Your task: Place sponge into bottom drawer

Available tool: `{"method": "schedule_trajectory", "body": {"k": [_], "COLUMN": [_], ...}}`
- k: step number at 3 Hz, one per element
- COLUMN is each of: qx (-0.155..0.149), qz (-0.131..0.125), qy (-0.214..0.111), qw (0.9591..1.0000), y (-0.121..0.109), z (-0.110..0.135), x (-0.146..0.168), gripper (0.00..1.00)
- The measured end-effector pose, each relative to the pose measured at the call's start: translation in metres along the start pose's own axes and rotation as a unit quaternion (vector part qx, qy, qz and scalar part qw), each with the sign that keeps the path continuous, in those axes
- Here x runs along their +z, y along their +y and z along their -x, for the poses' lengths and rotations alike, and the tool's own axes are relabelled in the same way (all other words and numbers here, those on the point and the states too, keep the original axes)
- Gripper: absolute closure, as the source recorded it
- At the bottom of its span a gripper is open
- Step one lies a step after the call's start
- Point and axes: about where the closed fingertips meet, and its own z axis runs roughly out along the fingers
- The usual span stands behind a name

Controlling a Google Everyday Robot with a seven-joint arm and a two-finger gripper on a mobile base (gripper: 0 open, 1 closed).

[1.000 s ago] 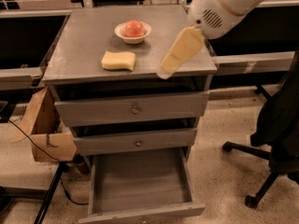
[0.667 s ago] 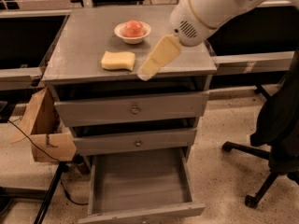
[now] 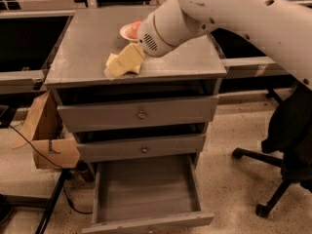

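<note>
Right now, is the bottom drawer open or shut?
Open: the bottom drawer is pulled out, its floor showing. The pincer is up at the sponge.

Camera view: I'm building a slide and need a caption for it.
Gripper at the sponge on the cabinet top; bottom drawer open and empty below.

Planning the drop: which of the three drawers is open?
The bottom drawer, pulled fully out; the top drawer and middle drawer are pushed in. The hand is at the sponge on top.
</note>
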Motion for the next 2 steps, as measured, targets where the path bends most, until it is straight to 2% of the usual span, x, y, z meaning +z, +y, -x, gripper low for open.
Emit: {"method": "schedule_trajectory", "body": {"k": [1,2], "qx": [0.000,-0.014], "qz": [0.000,-0.003], "qy": [0.000,-0.002], "qw": [1.0000,0.9999], "y": [0.000,-0.004], "z": [0.000,0.008], "x": [0.000,0.019], "gripper": [0.00,0.00]}}
